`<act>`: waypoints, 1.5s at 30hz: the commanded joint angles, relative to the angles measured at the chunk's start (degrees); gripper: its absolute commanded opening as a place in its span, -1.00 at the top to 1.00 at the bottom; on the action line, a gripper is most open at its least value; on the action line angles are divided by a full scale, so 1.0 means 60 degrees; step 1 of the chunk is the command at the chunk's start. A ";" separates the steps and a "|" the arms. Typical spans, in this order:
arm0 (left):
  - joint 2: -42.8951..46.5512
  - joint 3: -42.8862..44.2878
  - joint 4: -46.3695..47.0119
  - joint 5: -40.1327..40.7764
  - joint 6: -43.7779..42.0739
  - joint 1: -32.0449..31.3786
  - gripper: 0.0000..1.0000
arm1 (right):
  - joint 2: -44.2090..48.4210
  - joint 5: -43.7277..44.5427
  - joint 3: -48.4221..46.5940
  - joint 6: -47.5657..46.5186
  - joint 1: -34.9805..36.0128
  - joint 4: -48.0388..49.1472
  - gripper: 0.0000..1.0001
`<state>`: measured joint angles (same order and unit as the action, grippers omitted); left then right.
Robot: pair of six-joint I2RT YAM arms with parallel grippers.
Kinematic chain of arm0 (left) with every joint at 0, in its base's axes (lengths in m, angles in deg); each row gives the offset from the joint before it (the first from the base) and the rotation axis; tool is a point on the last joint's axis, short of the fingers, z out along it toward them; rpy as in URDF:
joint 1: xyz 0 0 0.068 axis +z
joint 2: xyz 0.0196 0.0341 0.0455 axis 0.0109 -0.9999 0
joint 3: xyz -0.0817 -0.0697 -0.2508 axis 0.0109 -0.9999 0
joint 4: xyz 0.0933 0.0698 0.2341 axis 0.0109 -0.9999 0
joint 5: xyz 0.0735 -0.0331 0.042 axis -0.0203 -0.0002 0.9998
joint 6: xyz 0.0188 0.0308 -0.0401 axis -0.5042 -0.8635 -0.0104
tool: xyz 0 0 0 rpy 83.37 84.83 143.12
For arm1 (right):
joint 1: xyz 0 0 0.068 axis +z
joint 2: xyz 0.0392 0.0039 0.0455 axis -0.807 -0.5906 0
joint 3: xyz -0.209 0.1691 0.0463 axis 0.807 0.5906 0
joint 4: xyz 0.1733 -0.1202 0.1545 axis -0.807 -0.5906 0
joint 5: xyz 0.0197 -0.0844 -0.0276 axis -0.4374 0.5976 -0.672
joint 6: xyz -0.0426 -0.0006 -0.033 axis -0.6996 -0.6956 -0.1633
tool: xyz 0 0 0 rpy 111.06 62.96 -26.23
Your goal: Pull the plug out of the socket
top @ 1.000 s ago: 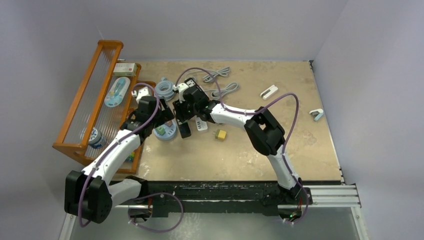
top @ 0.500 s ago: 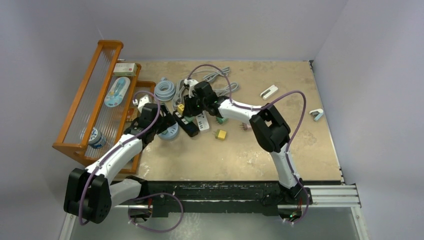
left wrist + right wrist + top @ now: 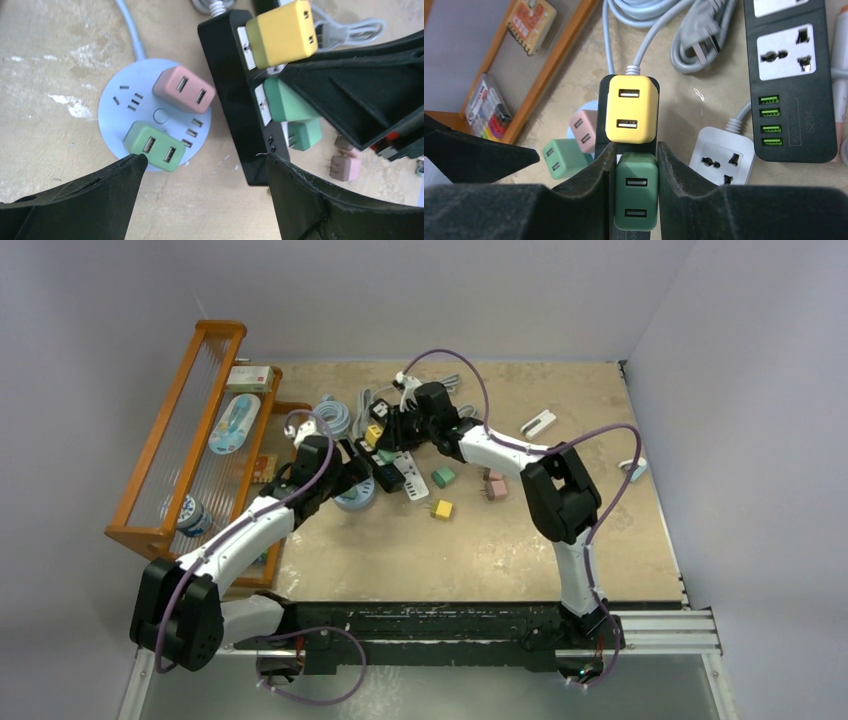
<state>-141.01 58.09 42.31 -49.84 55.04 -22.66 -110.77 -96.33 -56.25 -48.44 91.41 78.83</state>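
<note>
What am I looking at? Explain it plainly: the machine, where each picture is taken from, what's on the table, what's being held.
Two robot arms stand side by side, each ending in a two-finger gripper. The wide picture comes from a camera overhead; the other two come from cameras on the wrists. On the table lie power strips, grey cords, loose plugs and an orange rack. The right gripper is closed on a dark green plug sitting in a black strip, beside a yellow plug. The left gripper is open, hovering over that strip and a round socket.

walls (image 3: 450, 290): plain pale grey | tabletop (image 3: 600, 530): mottled beige | orange wooden rack (image 3: 222, 330): left edge | light: even
</note>
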 commanded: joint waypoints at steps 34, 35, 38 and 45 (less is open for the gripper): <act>0.0354 0.1314 0.1975 0.0123 0.0069 -0.0017 -0.85 | 0.1739 -0.2430 -0.1321 0.1283 -0.0157 0.2604 1.00; 0.0317 0.1230 0.2014 0.0110 0.0142 -0.0010 -0.85 | 0.1720 -0.2483 -0.1340 0.1337 -0.0159 0.2670 1.00; 0.0010 0.1031 0.2184 0.0042 0.0411 -0.0018 -0.83 | 0.1751 -0.2544 -0.1408 0.1474 -0.0158 0.2771 1.00; -0.0309 0.0793 0.2570 0.0269 0.0902 -0.0014 -0.51 | 0.2018 -0.2798 -0.1439 0.1612 -0.0145 0.2812 1.00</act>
<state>-141.93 63.53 54.42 -49.27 58.34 -22.56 -106.33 -108.00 -60.80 -41.66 89.66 86.19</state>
